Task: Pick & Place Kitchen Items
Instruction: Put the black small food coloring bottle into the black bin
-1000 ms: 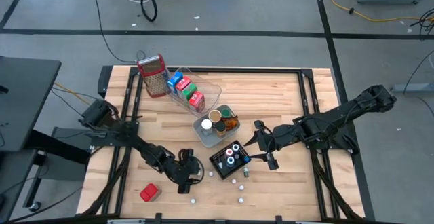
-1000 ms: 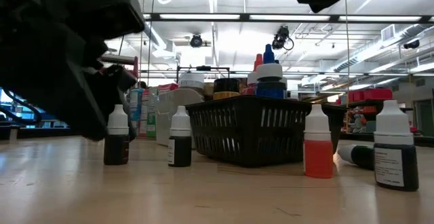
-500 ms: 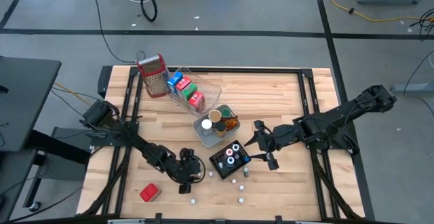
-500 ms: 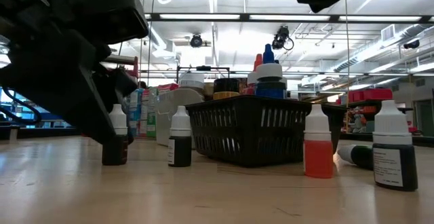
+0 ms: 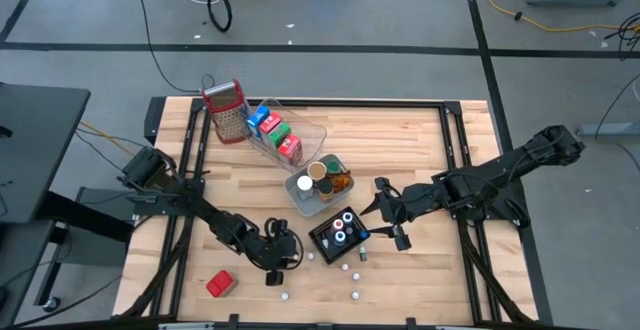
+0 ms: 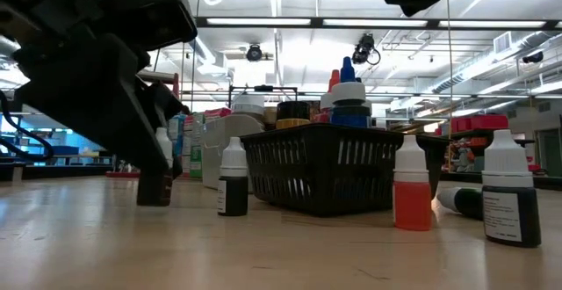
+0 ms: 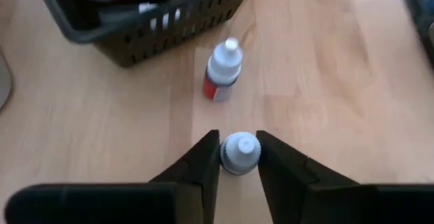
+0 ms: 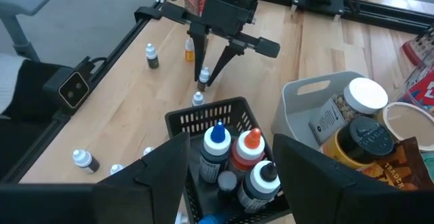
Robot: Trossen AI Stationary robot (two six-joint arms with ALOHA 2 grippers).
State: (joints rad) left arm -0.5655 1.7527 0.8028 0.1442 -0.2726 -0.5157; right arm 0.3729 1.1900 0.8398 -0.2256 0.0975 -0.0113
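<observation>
My left gripper (image 7: pixel 237 140) stands low over the table's near side (image 5: pixel 273 268), shut on a small dropper bottle (image 6: pixel 162 171) with a white cap and a dark body. My right gripper (image 8: pixel 230 157) hovers open over the black basket (image 5: pixel 338 235), which holds several capped bottles. More little bottles stand on their bases on the wood: a red one (image 7: pixel 220 78), a dark one (image 6: pixel 233 180), an orange one (image 6: pixel 413 184). Cartons sit in the clear tray (image 5: pixel 275 130), and jars sit in the grey tray (image 5: pixel 320 180). My left gripper pinches the dropper bottle at its white cap (image 7: pixel 240 151) between the two fingers. One finger (image 7: pixel 207 161) lies on each side of the cap, and they come from above, slanting down. The bottle hangs below the fingers, slightly tilted. I cannot tell whether its base touches the wood.
A metal grater with a red top (image 5: pixel 225 110) stands at the far left. A red packet (image 5: pixel 220 283) lies near the near edge. Loose bottles (image 5: pixel 352 275) dot the wood in front of the basket. Bare wood stretches over the table's right half (image 5: pixel 420 140).
My left gripper has shifted a little toward the basket with the dark bottle between its fingers. In the low view the bottle has moved slightly right, now leans, and its base sits a bit higher than before. My right arm has kept still.
</observation>
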